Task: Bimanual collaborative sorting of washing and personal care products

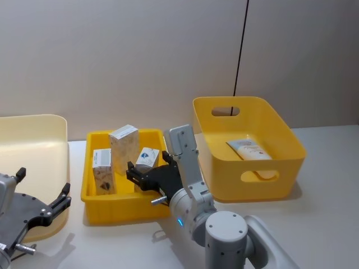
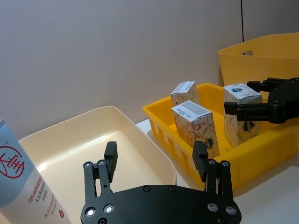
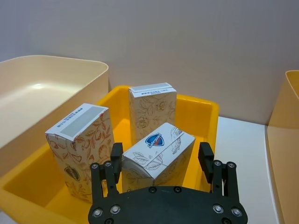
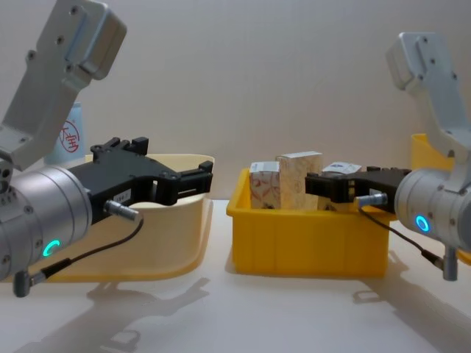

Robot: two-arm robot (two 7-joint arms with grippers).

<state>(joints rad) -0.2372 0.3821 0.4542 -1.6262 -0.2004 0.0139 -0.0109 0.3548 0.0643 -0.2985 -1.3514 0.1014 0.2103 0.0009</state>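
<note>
Cartons (image 3: 156, 151): right tool (image 3: 161, 161) wide open, straddling one.

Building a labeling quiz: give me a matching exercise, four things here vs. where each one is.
Things:
1. squeeze tube
2. blue-logo carton
3. left gripper
4. tall yellow bin

Places:
A. at the cream tub
B. right of the low yellow tray
C. lying in the tall bin
D. between the right gripper fingers, in the tray

Pairs: 1-C, 2-D, 3-A, 4-B
</note>
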